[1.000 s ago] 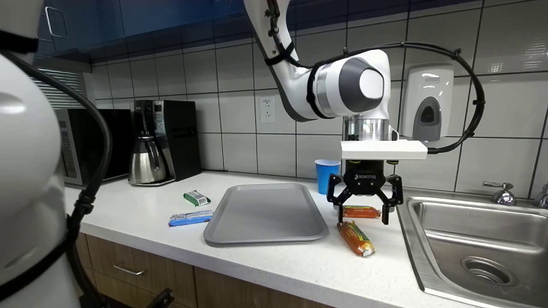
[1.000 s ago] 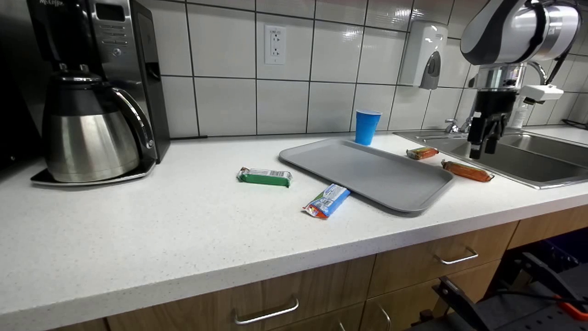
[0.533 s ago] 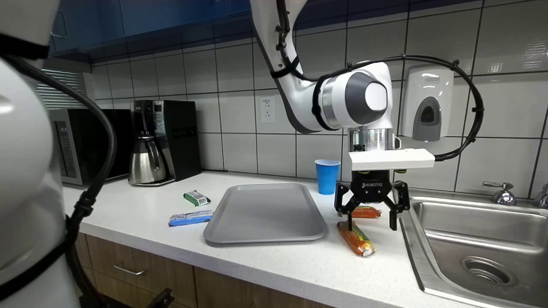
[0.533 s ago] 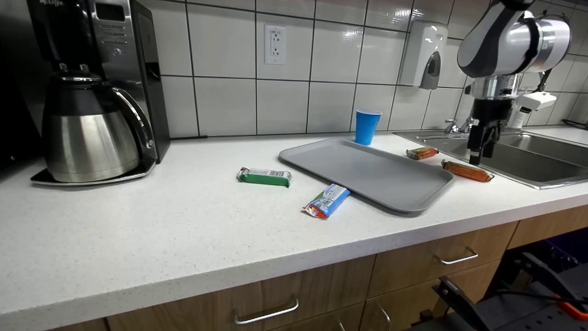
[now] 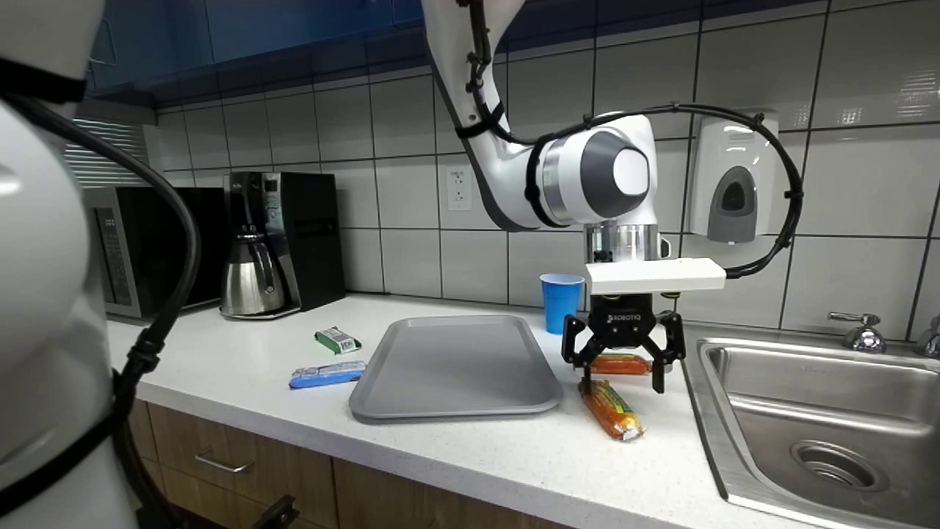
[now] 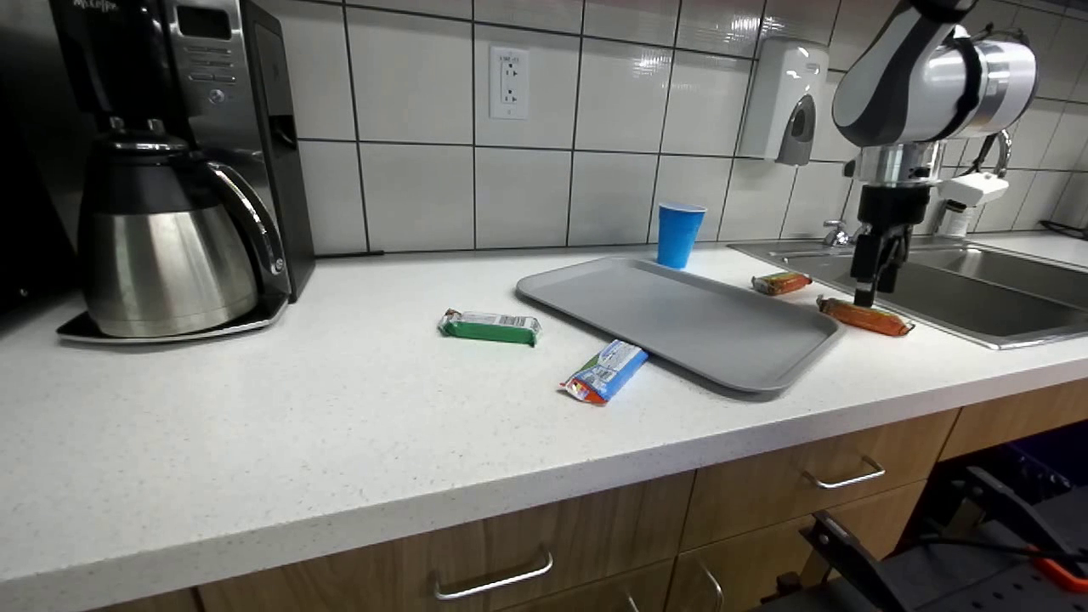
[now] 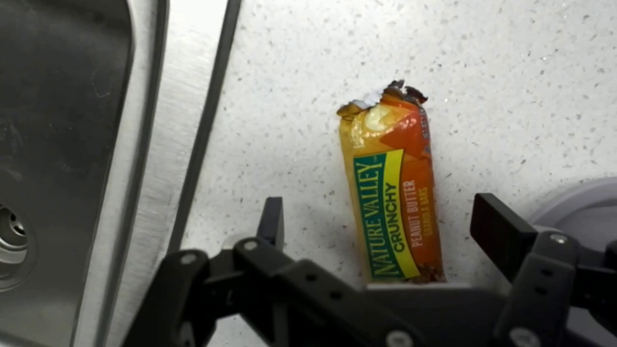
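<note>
My gripper (image 5: pixel 623 383) points down and is open, with nothing held. It is above the front orange granola bar (image 5: pixel 615 416), a Nature Valley wrapper lying flat on the counter. In the wrist view this bar (image 7: pixel 385 193) lies between the spread fingers (image 7: pixel 496 221), touching neither; its lower end is hidden by the gripper. In an exterior view the gripper (image 6: pixel 875 293) is just over the same bar (image 6: pixel 865 318). A second orange bar (image 5: pixel 620 364) lies behind it, partly hidden by the gripper, and also shows in an exterior view (image 6: pixel 780 283). It is out of the wrist view.
A grey tray (image 5: pixel 459 367) lies beside the bars. A blue cup (image 5: pixel 562 305) stands behind it. A green-wrapped bar (image 5: pixel 338 340) and a blue-wrapped bar (image 5: pixel 327 375) lie past the tray. The steel sink (image 5: pixel 830 411) borders the bars. A coffee maker (image 6: pixel 170 229) stands farther along.
My gripper has come down. It went toward the sink, then moved back toward the tray, over the front orange bar. It has stayed open. The bars, tray and cup have not moved.
</note>
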Robot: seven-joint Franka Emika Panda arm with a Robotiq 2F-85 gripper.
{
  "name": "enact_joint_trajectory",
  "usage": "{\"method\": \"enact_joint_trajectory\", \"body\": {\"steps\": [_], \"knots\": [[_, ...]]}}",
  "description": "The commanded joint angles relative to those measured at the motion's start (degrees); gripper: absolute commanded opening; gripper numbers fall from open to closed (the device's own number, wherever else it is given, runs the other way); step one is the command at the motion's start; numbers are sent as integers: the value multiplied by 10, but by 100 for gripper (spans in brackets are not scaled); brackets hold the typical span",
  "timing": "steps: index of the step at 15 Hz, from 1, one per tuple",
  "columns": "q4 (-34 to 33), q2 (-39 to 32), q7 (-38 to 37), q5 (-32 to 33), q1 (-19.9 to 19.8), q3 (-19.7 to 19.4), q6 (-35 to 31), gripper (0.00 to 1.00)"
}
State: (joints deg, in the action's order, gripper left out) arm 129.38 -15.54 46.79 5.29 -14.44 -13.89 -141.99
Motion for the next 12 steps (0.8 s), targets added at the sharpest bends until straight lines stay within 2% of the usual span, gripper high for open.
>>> {"method": "enact_joint_trajectory", "body": {"steps": [1, 11, 12], "knots": [[1, -7, 9, 22, -14, 13, -14, 100], [3, -20, 5, 36, -15, 18, -20, 100], [3, -20, 6, 35, -15, 18, -19, 75]]}}
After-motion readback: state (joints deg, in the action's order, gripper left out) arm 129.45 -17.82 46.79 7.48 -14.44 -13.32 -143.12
